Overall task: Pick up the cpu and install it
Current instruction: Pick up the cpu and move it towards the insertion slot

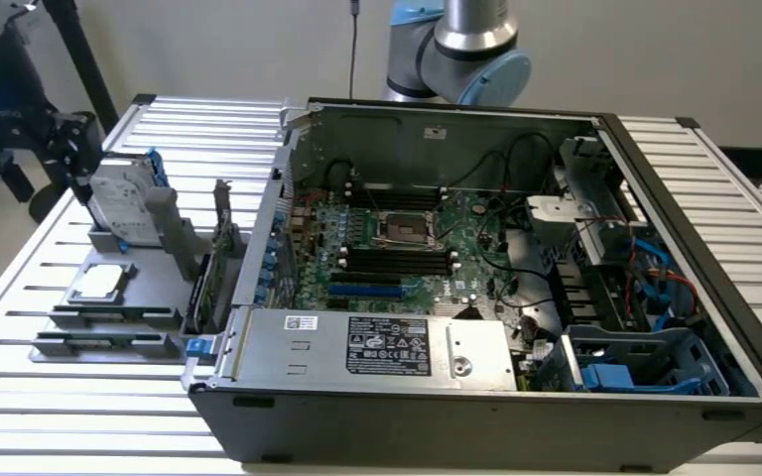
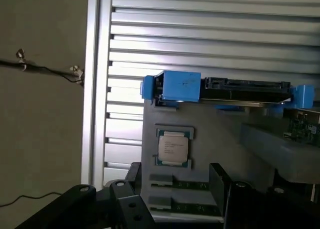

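The cpu (image 1: 100, 283), a small silver square with a dark rim, lies flat on a grey holder (image 1: 156, 297) at the exterior view's left, beside the open computer case. In the wrist view the cpu (image 2: 173, 147) sits in its recess, a little ahead of my gripper (image 2: 170, 209). The black fingers (image 2: 100, 204) stand wide apart with nothing between them. In the exterior view my gripper (image 1: 61, 139) hangs at the far left, over the table's edge and close beside the upright hard drive. The empty processor socket (image 1: 401, 230) shows on the green motherboard inside the case.
A silver hard drive in a blue frame (image 1: 123, 203) stands upright on the holder, behind the cpu. Dark memory sticks (image 1: 114, 315) lie in slots near it. The case walls (image 1: 262, 248), power supply (image 1: 381, 342) and cables crowd the motherboard. Floor cables (image 2: 45, 71) run beside the table.
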You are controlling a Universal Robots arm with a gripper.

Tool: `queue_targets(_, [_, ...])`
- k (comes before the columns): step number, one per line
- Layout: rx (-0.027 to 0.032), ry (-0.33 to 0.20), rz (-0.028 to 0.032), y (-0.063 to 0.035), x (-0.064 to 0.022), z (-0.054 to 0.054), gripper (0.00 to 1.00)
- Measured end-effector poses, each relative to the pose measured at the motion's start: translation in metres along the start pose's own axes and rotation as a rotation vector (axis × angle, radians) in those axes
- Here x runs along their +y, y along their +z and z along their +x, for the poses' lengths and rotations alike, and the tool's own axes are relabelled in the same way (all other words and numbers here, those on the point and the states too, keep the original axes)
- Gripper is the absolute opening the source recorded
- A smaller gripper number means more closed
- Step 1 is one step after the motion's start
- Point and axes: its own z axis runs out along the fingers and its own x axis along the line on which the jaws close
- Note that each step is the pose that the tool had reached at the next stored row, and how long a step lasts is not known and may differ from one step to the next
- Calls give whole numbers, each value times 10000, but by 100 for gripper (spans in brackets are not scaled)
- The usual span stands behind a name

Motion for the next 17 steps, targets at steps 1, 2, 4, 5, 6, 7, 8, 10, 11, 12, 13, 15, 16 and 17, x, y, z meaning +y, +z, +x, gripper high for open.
queue_targets(1, [0, -53, 2, 18, -1, -3, 65])
queue_targets(2, [1, -98, 4, 36, -3, -6, 65])
queue_targets(4, [2, -152, 7, 72, -6, -13, 65])
queue_targets(5, [1, -161, 7, 90, -8, -18, 65])
queue_targets(6, [0, -164, 7, 109, -9, -24, 65])
queue_targets(7, [2, -162, 8, 125, -10, -26, 65])
queue_targets(8, [2, -163, 8, 143, -14, -28, 65])
queue_targets(10, [2, -163, 8, 179, -21, -31, 65])
queue_targets(11, [2, -163, 8, 199, -24, -31, 65])
queue_targets(12, [1, -162, 7, 217, -26, -32, 65])
queue_targets(13, [1, -161, 7, 235, -29, -33, 65])
queue_targets(15, [2, -143, 7, 271, -31, -34, 65])
queue_targets(16, [2, -131, 6, 289, -32, -35, 65])
queue_targets(17, [1, -122, 5, 308, -32, -36, 65])
